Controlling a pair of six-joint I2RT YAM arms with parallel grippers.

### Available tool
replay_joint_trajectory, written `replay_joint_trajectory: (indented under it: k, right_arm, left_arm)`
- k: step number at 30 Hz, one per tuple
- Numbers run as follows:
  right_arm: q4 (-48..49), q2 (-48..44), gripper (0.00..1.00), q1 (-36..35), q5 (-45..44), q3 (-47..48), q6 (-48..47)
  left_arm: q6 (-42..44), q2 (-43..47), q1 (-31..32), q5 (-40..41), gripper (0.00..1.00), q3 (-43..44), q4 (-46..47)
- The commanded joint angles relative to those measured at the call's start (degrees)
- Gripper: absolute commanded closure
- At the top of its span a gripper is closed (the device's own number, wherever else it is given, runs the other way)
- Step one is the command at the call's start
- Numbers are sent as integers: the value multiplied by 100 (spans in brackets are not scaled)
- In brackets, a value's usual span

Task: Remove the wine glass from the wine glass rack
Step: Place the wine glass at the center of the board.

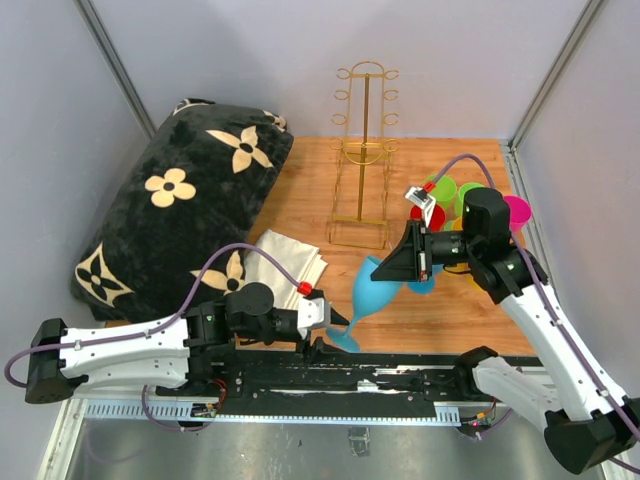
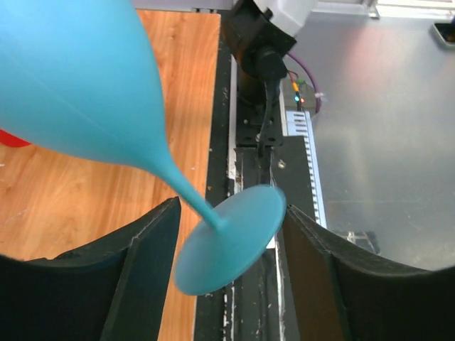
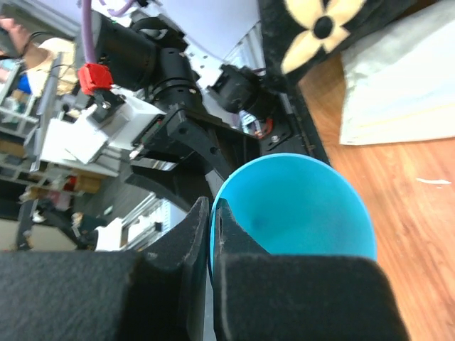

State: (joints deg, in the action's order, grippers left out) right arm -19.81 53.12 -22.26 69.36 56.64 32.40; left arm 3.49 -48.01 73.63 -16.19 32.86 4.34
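The blue wine glass [image 1: 372, 285] hangs tilted over the table's front edge, away from the wine glass rack [image 1: 365, 150], a gold wire stand at the back with nothing on it. My right gripper [image 1: 397, 266] is shut on the rim of the bowl [image 3: 298, 206], one finger inside and one outside; in its wrist view the gripper [image 3: 212, 206] pinches the rim's left edge. My left gripper [image 1: 335, 320] stands open around the glass's foot [image 2: 231, 238], its fingers [image 2: 153, 241] on either side and apart from it.
A black pillow [image 1: 180, 200] with cream flowers fills the left of the table. A folded white cloth [image 1: 285, 265] lies beside it. Green, pink and red plastic cups [image 1: 450, 195] cluster behind the right arm. A black rail [image 1: 330, 370] runs along the front edge.
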Motion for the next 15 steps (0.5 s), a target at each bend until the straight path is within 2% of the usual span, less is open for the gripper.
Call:
replay_joint_trajectory:
  k: [1,6,9,10,12,15]
  right_arm:
    - [-743,-335,99,-60,-1118,242,-797]
    - [-1674,-689,99,-145,-2712,513,-1643]
    - [-1916,-898,99,-171,-3291,541,-1921]
    - [-1963,-967,99,-194,-3435,520,-2013]
    - [-2027,-1084,99,-228,-3685,451,-2202]
    - [-2178,-1215,99,-318,-4035,320,-2564]
  left_arm:
    - [-221,-144,-22,524,32,305,493]
    - [-389,-66,-21,1623,28,318,-88]
    - [-530,138,-23,1782,26,213,-151]
    - [-566,221,-22,1771,22,154,-93]
    - [-708,389,-24,1838,2,23,75]
    - [-1073,528,-19,2181,0,-58,224]
